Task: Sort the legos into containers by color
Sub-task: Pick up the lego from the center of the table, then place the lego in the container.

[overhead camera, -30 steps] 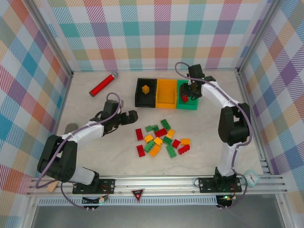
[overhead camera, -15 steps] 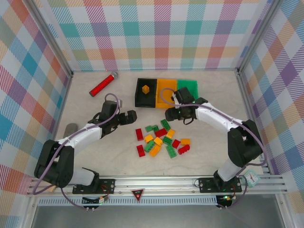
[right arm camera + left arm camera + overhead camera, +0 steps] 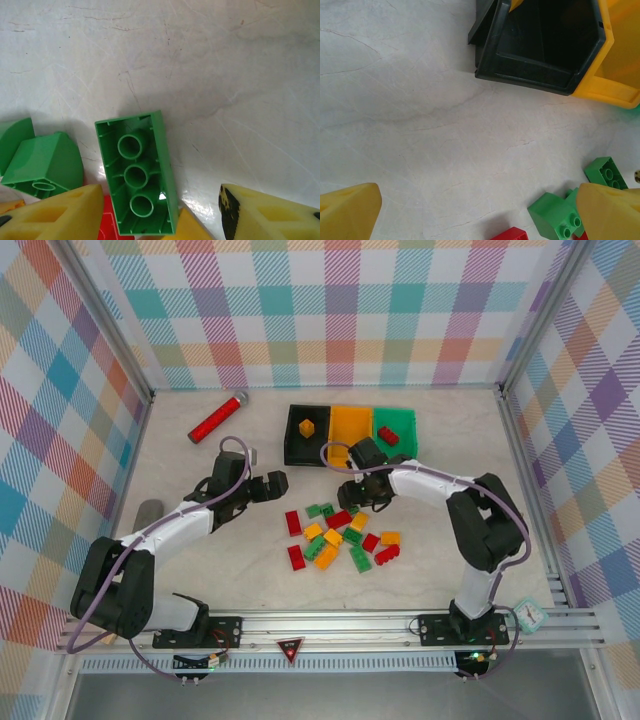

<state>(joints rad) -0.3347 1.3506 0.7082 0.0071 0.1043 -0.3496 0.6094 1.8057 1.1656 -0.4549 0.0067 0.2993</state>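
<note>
Several red, green and yellow-orange legos lie in a loose pile mid-table. The containers stand behind it in a row: black, orange-yellow, green. A yellow lego sits in the black one, a red lego in the green one. My right gripper hangs open over the pile's far edge. An upturned long green lego lies between its yellow fingers, unclamped. My left gripper stands wide open over bare table left of the pile, with green legos by its right fingertip.
A long red cylinder with a silver end lies at the back left. A grey object rests near the left wall, and a small clock sits at the front right. The black bin is just ahead of the left gripper.
The right arm has swung from over the green container down to the pile, leaving a red lego in that container. The left arm has barely moved.
</note>
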